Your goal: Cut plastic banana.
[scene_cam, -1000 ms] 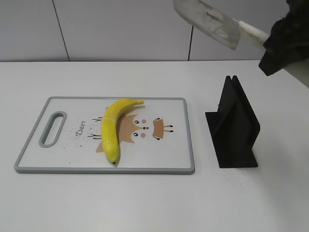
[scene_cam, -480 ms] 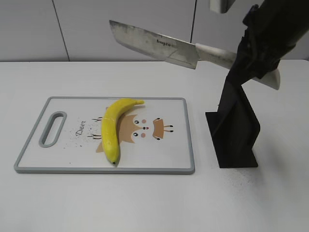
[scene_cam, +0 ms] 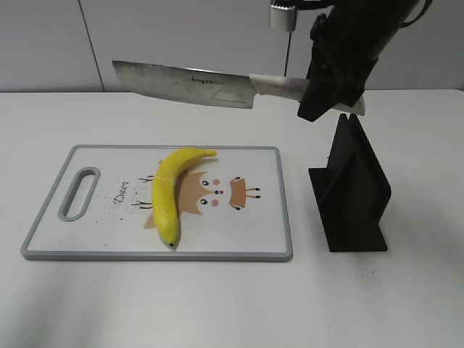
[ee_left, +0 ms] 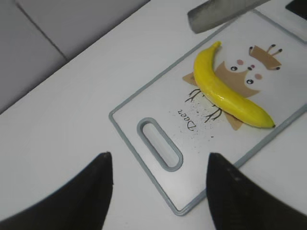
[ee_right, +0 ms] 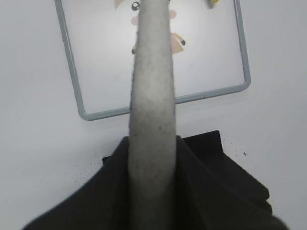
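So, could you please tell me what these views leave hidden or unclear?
- Right claw: exterior view, dark cover hides its fingers on the white-handled steel cleaver.
- Glossy yellow plastic banana: right wrist view, top edge cuts off all but a sliver.
- Cleaver blade: left wrist view, only the blurred tip shows.

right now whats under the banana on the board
The plastic banana lies on the cutting board, covering the left part of a printed cartoon deer. Beside it shows the word "Deer". The print beneath it is hidden.
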You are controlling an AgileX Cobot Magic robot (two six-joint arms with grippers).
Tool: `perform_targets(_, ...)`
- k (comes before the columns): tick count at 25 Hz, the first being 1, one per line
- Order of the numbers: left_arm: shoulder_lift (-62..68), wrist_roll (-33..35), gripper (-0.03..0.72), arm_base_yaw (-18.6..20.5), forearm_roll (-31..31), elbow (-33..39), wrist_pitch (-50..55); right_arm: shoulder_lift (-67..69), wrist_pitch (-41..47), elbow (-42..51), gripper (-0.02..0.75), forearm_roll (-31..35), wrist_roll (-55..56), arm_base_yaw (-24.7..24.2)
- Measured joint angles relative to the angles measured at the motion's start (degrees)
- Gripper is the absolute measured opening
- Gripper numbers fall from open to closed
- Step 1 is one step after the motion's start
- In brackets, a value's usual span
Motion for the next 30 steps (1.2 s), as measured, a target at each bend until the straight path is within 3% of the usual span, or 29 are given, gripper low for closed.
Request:
perform_targets(6,18.18,10.44,0.588,-3.27,-0.31,-14.56,9.15,6.07,0.28,-5.47,0.181,0.55,-3.47,0.00)
perform_targets(13,32.43,20.99,0.565,-6.50,-0.26,-24.64,11.51,11.14,0.94,-9.17,0.181,0.55,-9.95,0.27)
perform_targets(18,37.19,26.40,0.554,-9.59,-0.70,-25.77,10.33,13.80,0.76,-10.31,0.181,0.69,-12.75,1.73)
perform_targets(30,44.16,27.19,0.508,-10.66,-1.35,-25.83,10.33,16.67,-1.57,-10.31,0.181,3.41,-14.86,2.76)
